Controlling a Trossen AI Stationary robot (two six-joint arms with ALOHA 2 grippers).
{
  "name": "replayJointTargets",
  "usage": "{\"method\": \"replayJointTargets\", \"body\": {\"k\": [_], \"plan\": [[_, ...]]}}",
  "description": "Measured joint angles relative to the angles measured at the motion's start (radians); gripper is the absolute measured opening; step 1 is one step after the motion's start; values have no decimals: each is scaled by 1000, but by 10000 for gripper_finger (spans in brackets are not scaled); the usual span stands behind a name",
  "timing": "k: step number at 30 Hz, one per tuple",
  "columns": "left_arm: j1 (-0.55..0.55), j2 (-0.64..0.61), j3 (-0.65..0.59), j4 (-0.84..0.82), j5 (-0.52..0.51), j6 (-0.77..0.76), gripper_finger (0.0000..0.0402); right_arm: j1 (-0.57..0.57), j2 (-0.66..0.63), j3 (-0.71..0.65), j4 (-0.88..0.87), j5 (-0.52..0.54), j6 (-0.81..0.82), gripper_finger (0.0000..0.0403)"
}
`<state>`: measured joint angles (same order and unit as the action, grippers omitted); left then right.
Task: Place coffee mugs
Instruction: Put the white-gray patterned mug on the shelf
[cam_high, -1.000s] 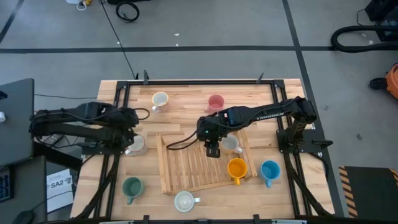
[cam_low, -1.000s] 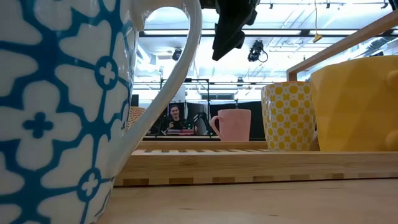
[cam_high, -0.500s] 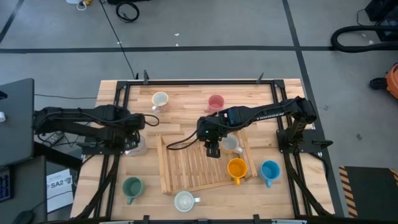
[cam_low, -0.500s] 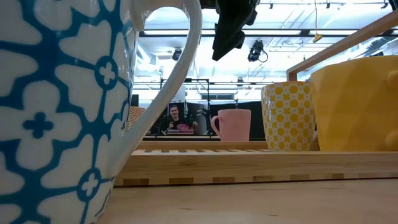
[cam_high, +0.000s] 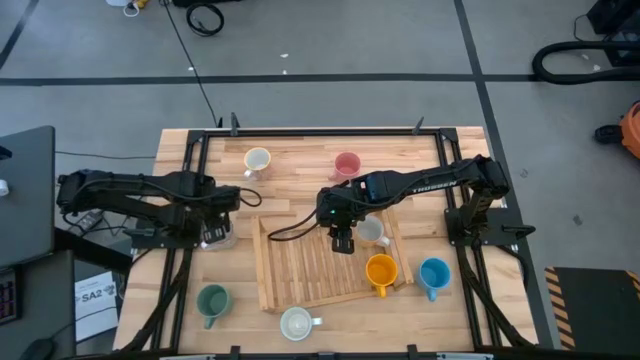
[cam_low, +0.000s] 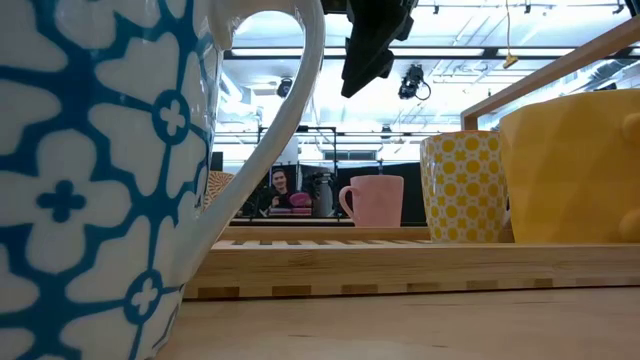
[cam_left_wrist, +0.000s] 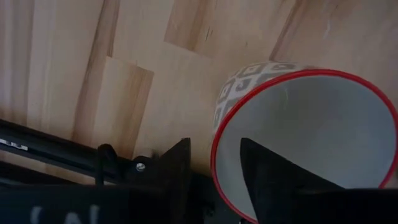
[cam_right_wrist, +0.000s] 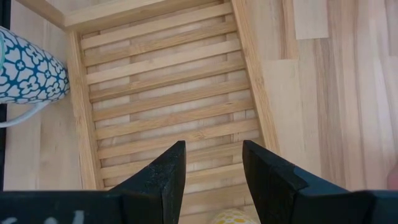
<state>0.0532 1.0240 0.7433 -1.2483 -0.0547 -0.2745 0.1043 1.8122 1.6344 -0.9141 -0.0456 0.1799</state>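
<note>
Red-rimmed mug (cam_left_wrist: 298, 143) now straddled by advanced left hand (cam_left_wrist: 214, 162).

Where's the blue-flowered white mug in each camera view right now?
High: blue-flowered mug by the table's front edge, just outside the slatted tray.
Low: fills the left foreground.
Left wrist: not in it.
Right wrist: beside the tray's frame.
Shared landmark: the slatted tray.
</note>
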Motion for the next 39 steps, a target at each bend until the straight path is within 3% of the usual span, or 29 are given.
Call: {"method": "replayJointTargets", "body": {"k": [14,29,39], "plan": [[0,-3,1,2,8,-1,27,0,0,0,0,0,0,164],[0,-3,84,-37,-16,-19,20,0,0,0,0,1,0,164],[54,-4,230,-112,-156,-56,19,-8,0,0,9,11,1,164]]}}
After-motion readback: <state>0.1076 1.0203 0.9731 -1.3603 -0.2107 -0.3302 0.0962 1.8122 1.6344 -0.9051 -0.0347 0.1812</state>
